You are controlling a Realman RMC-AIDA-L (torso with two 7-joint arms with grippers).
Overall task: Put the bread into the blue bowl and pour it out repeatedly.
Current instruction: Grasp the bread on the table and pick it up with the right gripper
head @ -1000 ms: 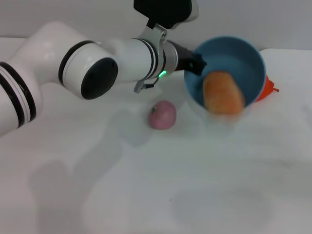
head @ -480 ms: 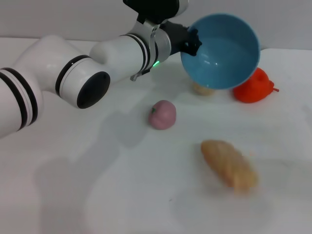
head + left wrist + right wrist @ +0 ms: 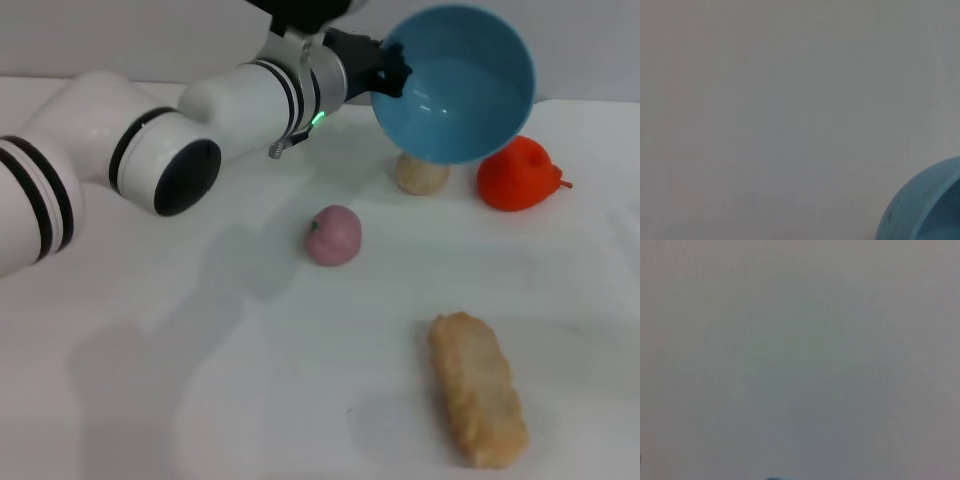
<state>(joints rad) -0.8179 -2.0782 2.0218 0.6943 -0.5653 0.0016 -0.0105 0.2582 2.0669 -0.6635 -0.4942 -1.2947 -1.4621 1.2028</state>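
My left gripper [image 3: 392, 70] is shut on the rim of the blue bowl [image 3: 456, 85], holding it raised at the back of the table and tipped on its side, its empty inside facing the head camera. A slice of the bowl's rim [image 3: 930, 210] shows in the left wrist view. The bread [image 3: 477, 388], a long golden-tan loaf with its pale crumbly face up, lies flat on the white table at the front right, well below and in front of the bowl. My right gripper is out of view.
A pink-purple round fruit [image 3: 333, 235] sits mid-table. A small beige ball [image 3: 421, 173] lies under the raised bowl, and a red-orange toy pepper [image 3: 517, 175] beside it at the back right. My left arm [image 3: 150, 150] spans the back left.
The bread slid out of the tilted bowl, dropped to the table and came to rest at the front right. The left gripper lifted the bowl higher, uncovering the beige ball and the pepper.
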